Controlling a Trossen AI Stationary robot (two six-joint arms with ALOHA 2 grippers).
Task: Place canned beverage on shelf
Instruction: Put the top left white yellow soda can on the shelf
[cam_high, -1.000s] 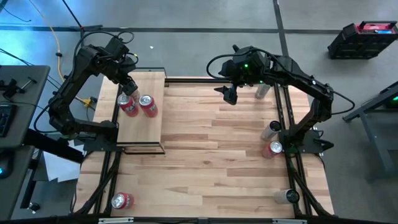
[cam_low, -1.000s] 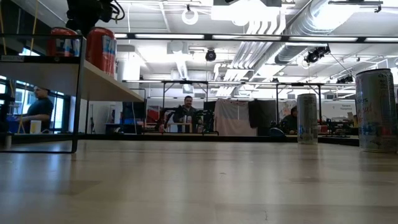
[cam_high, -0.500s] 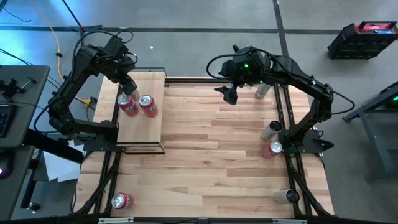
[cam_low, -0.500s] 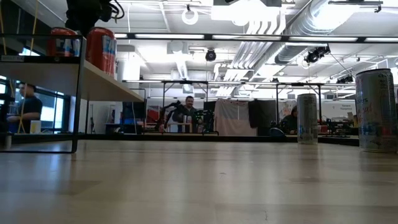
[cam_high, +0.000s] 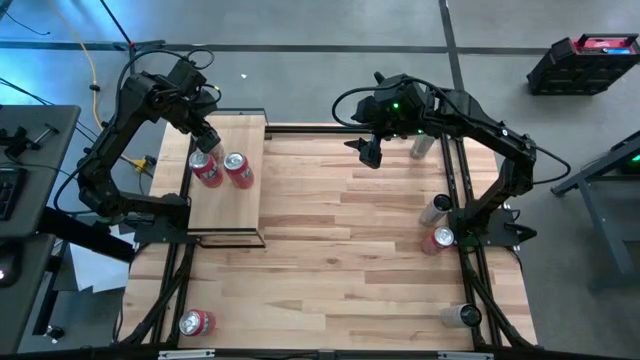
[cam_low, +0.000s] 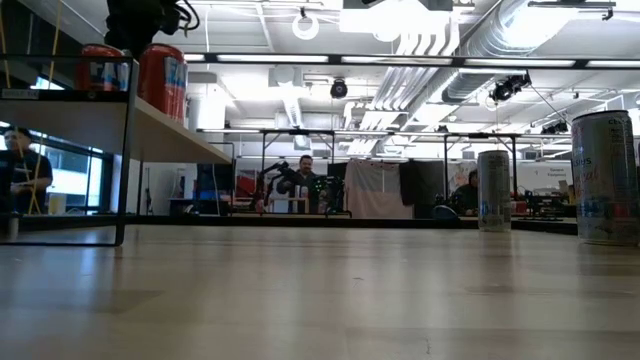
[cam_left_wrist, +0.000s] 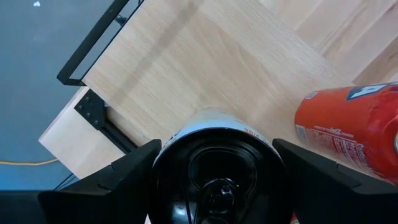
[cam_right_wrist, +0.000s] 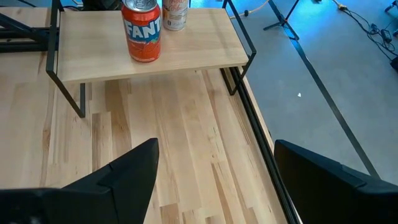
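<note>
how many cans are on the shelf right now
3, all on the shelf: one can under the left tool, which straddles it, the other cans beside it.

Left tool (cam_left_wrist: 214, 180) hides its can's body; second can (cam_left_wrist: 351, 134) cut off by edge.

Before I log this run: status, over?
Left gripper open around can on shelf. Right gripper open, idle mid-table. Two other cans close beside.

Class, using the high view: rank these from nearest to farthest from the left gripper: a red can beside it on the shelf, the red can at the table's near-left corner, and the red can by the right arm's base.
1. Shelf can, beside the left gripper.
2. Corner can, table's near left.
3. Right-side can, across the table.
</note>
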